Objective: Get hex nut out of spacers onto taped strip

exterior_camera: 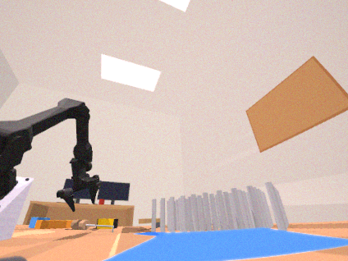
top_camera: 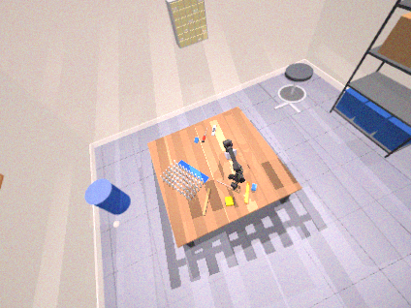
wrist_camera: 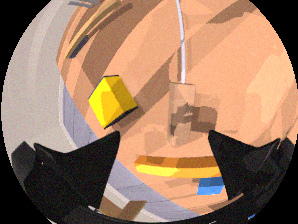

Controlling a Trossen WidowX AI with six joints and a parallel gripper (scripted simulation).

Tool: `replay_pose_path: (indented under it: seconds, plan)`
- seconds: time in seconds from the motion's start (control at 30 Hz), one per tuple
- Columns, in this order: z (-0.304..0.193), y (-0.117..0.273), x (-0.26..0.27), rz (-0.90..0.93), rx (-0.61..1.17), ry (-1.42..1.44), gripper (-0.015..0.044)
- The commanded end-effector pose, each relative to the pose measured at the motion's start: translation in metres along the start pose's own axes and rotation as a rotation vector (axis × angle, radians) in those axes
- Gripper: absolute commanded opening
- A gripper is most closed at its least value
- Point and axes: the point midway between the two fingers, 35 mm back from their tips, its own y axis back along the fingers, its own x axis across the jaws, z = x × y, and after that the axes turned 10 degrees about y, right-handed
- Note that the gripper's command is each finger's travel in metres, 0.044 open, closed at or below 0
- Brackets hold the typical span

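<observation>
My gripper (top_camera: pixel 235 186) (exterior_camera: pixel 84 206) (wrist_camera: pixel 166 136) is open and empty, pointing down above the hook tool. The tool's pale wooden handle (exterior_camera: pixel 80 224) (wrist_camera: pixel 181 95) lies between the fingertips in the wrist view, below them; its thin metal rod (top_camera: pixel 225 184) (exterior_camera: pixel 100 225) (wrist_camera: pixel 183 60) runs toward the spacer side. The metal spacers (top_camera: pixel 184 181) (exterior_camera: pixel 222 211) stand in a dense field, apart from the gripper. The blue taped strip (top_camera: pixel 194 170) (exterior_camera: pixel 230 244) lies in front of them. The hex nut cannot be made out in any view.
A yellow block (top_camera: pixel 229 200) (exterior_camera: pixel 106 222) (wrist_camera: pixel 111 100), an orange-yellow bar (top_camera: pixel 247 194) (exterior_camera: pixel 53 224) (wrist_camera: pixel 175 167) and a blue block (top_camera: pixel 254 187) (wrist_camera: pixel 210 186) lie near the tool. A wooden stick (top_camera: pixel 206 202) lies between spacers and yellow block. A red item (top_camera: pixel 204 138) lies at the far side.
</observation>
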Motion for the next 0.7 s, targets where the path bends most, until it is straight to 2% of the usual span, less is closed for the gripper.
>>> replay_pose_path:
  seconds: [0.0,0.2,0.4,0.67]
  plan:
    - [-0.0022,0.0016,0.0011,0.005,-0.003,-0.006,0.0440]
    - [-0.0022,0.0016,0.0011,0.005,-0.003,-0.006,0.0440]
    - [-0.0022,0.0016,0.0011,0.005,-0.003,-0.006,0.0282]
    - [-0.0022,0.0016,0.0011,0.005,-0.003,-0.006,0.0280]
